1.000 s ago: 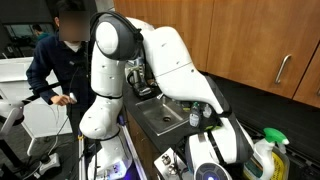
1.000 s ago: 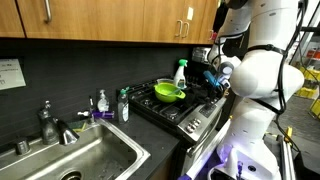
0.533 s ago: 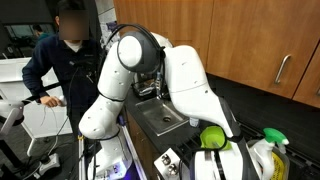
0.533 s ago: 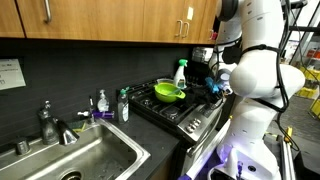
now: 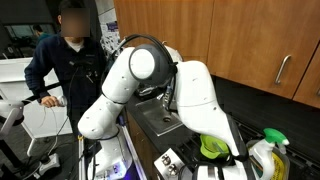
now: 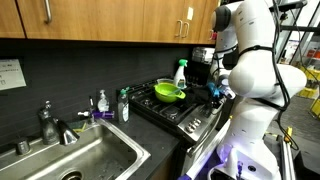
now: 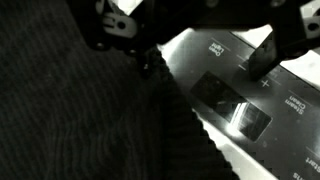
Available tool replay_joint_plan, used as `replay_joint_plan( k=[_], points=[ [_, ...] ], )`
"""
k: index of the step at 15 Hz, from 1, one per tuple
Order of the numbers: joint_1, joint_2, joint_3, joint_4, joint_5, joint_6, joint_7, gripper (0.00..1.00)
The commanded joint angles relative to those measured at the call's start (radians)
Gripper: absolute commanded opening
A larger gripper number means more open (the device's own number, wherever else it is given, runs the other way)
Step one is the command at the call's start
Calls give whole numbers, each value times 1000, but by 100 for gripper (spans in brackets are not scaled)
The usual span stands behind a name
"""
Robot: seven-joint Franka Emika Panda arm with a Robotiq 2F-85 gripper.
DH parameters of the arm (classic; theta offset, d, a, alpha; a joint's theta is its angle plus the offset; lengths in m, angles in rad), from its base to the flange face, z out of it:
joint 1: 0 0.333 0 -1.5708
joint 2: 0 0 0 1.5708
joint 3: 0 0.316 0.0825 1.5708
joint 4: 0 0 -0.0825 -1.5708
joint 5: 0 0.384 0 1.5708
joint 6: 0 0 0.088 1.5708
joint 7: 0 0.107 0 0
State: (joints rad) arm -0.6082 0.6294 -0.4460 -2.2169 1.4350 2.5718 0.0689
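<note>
The gripper (image 7: 190, 45) stands released and empty at the top of the wrist view, above the stove control panel (image 7: 235, 110) at centre right, judged rigid, fixed, glossy and slippery, offering only its edge to hold.

My arm (image 5: 195, 95) rises from the near left in an exterior view, folds at a big round joint (image 5: 141, 64) high up, then slopes down to the right, where its lower end is cut off by the picture's bottom edge. In an exterior view it stands as a bulky white column on the right, with my claw (image 6: 214, 92) dark and low at its left side. In the wrist view my two fingers (image 7: 268, 55) come in from the top, spread well apart, with nothing gripped between them.
</note>
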Motion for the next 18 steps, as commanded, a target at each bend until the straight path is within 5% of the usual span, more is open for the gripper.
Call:
replay_joint_plan(
  k=[1, 18],
  points=[
    [-42, 7, 1, 31, -5, -82, 85, 100],
    [-130, 8, 0, 78, -1, -133, 165, 100]
  ],
)
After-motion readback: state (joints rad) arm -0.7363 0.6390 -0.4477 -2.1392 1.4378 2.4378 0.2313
